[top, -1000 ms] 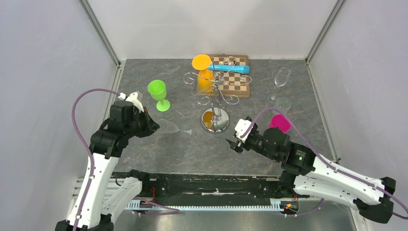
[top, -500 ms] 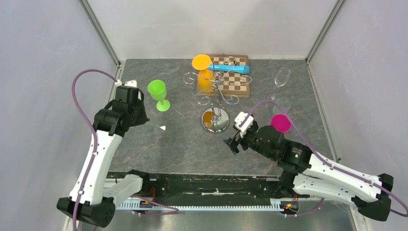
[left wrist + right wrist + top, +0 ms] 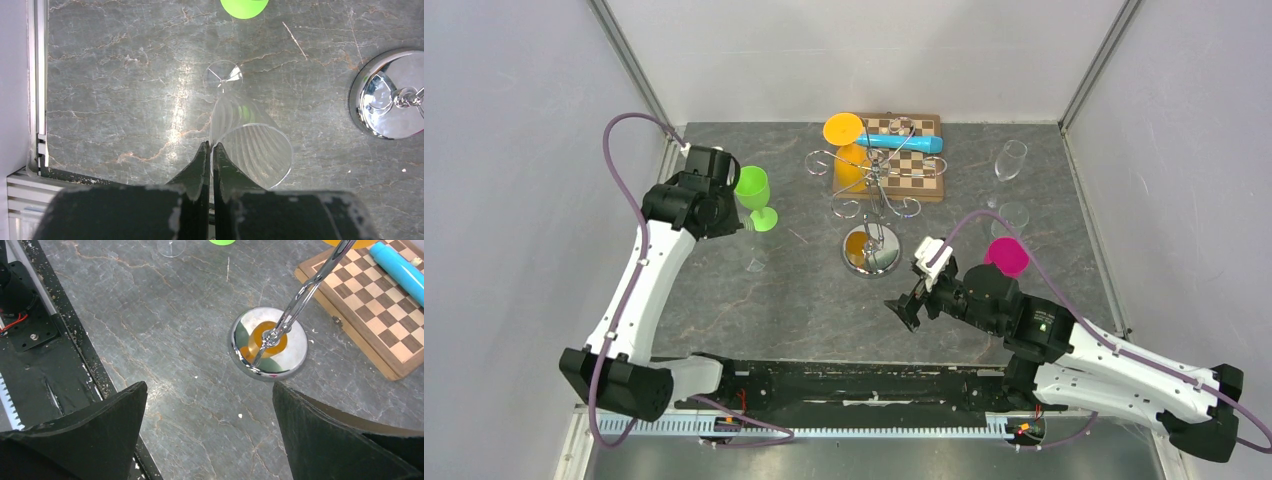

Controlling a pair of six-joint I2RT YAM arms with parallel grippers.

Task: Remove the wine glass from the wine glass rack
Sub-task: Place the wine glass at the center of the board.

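My left gripper (image 3: pixel 210 146) is shut on the rim of a clear ribbed wine glass (image 3: pixel 252 150). The glass's round foot (image 3: pixel 223 75) points down at the table. From above, this glass (image 3: pixel 757 258) is faint beside the left gripper (image 3: pixel 724 225), left of the wine glass rack. The chrome rack (image 3: pixel 871 250) stands mid-table with curled wire arms on top. An orange glass (image 3: pixel 846 150) hangs from it, foot upward. My right gripper (image 3: pixel 907 308) stands open and holds nothing. It is near the rack's round base (image 3: pixel 268 342), on the front right side.
A green glass (image 3: pixel 752 195) stands just behind the left gripper. A chessboard (image 3: pixel 909 165) with a blue cylinder (image 3: pixel 902 142) lies behind the rack. Two clear glasses (image 3: pixel 1009 160) and a pink cup (image 3: pixel 1007 257) are on the right. A black rail (image 3: pixel 35 335) runs along the near edge.
The left arm has swung toward the back left, and the clear glass went from lying sideways to foot-down. The right gripper opened wider and shifted slightly toward the near edge.
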